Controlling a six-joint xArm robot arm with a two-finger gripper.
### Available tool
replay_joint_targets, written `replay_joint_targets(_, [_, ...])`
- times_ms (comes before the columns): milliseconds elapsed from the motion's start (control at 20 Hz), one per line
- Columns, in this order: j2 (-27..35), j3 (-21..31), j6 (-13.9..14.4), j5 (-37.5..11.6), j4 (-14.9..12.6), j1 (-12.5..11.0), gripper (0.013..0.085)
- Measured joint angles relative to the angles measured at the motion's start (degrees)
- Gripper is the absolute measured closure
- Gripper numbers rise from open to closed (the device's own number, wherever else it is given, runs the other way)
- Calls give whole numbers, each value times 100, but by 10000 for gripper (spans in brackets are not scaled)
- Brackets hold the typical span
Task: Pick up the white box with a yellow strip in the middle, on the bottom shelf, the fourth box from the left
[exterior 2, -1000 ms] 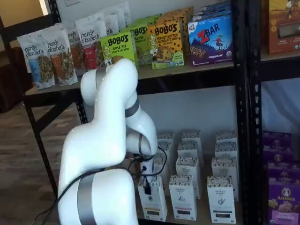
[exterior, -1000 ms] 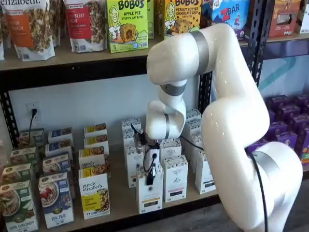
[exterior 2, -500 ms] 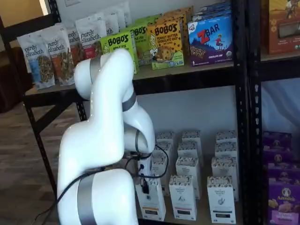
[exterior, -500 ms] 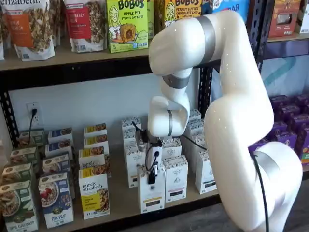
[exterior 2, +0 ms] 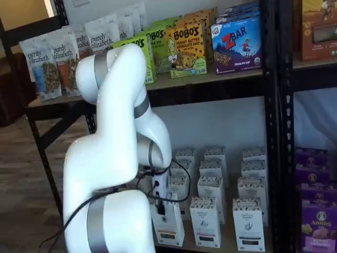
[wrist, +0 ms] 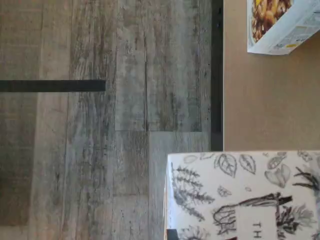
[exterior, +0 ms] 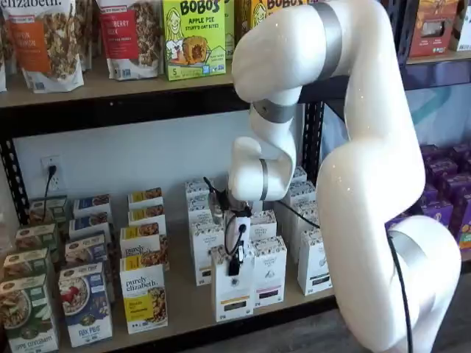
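The white box (exterior: pixel 234 296) is a tall narrow carton with a speckled top band and a short yellow strip, at the front of the bottom shelf (exterior: pixel 184 305). My gripper (exterior: pixel 235 265) is shut on its top; one black finger lies over its front face. The box is tilted a little and held slightly off the board. It also shows in a shelf view (exterior 2: pixel 169 227) under the gripper (exterior 2: pixel 160 203). In the wrist view its leaf-patterned top (wrist: pixel 245 195) reaches out past the shelf's front edge (wrist: pixel 216 75), over the wooden floor.
A "purely elizabeth" box (exterior: pixel 144 298) stands to the left, its corner in the wrist view (wrist: pixel 280 25). White cartons with dark strips (exterior: pixel 269 272) stand right beside the held box, more rows behind. Purple boxes (exterior: pixel 441 198) fill the neighbouring bay. My white arm hides part of the shelf.
The arm's upper joints have risen and swung right. The gripper and the white box have moved slightly up and outward from the row.
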Motion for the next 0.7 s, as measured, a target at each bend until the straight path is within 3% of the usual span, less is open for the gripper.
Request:
replay_joint_targets(250, [-403, 310, -71, 75, 92, 1, 530])
replay_joint_targets(700, [-1088, 824, 73, 227, 25, 57, 530])
